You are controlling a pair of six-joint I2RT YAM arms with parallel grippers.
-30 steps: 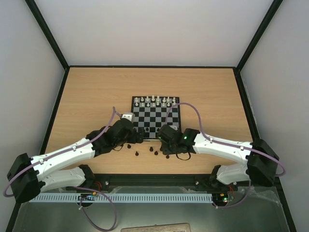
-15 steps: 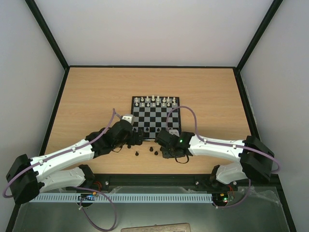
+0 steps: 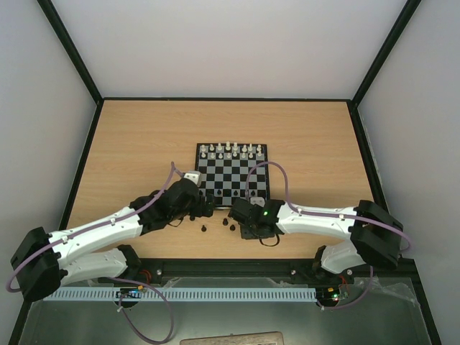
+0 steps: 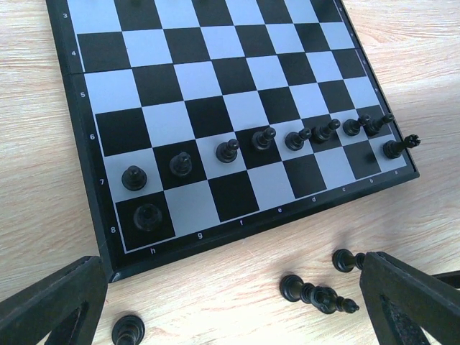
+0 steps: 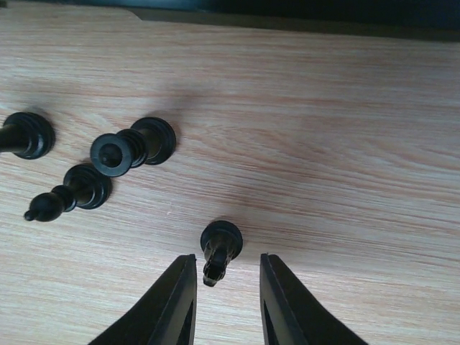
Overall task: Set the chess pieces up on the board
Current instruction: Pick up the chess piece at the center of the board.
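Left border of the board (image 4: pixel 89 159), left wrist view: pale digits 3, 4, 5, 6, 7, 8, one beside each row, with 8 at the near corner.
Near border of the board: pale letters h, g, f, e, one under each column, starting from that corner.
Letters further right: too small to read surely.

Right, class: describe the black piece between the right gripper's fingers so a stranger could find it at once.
On the wooden table, just off the near edge of the board, lie a few loose black pieces. The wanted piece sits alone between the open fingers of the right gripper, while its neighbours cluster apart to one side.
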